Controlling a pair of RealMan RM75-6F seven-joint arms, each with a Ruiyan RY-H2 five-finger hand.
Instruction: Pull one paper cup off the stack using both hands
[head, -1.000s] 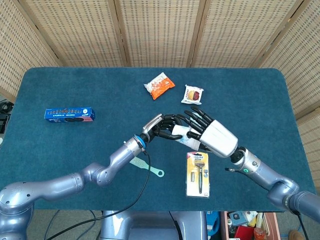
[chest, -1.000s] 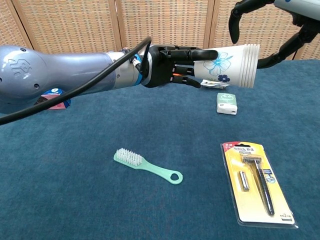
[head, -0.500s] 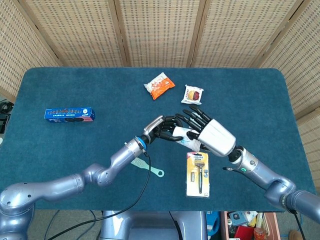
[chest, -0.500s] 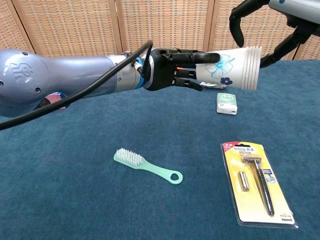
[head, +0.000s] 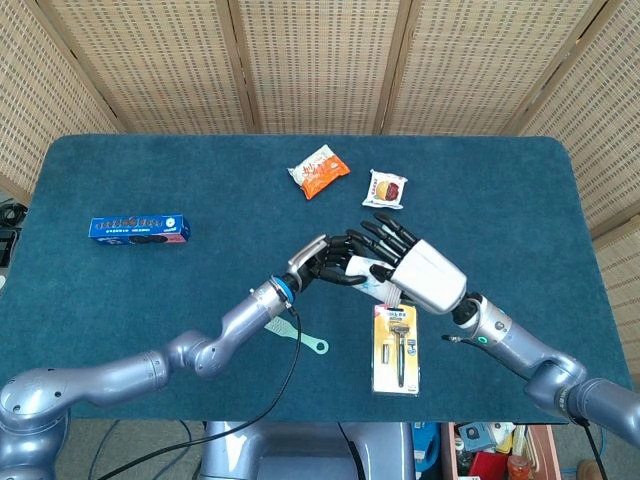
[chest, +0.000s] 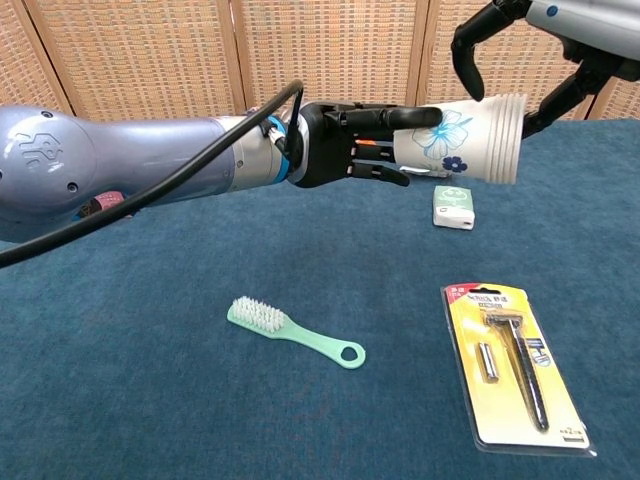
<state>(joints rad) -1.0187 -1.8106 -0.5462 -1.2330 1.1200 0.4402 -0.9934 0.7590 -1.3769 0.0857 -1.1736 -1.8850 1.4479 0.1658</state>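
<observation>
A stack of white paper cups with a blue flower print lies sideways in the air above the table, rims to the right. My left hand grips its narrow base end, thumb along the top and fingers underneath. My right hand is wrapped around the rim end; its dark fingers arch over the rims in the chest view. In the head view the cup stack shows only as a small white patch between my left hand and the right one.
On the blue table a green toothbrush and a yellow razor pack lie below the hands. A small green-white packet, an orange snack bag, another snack and a blue box lie further off.
Both hands, with the stack between them, have drifted slightly toward the robot. The left grip looks the same; the right hand has closed further.
</observation>
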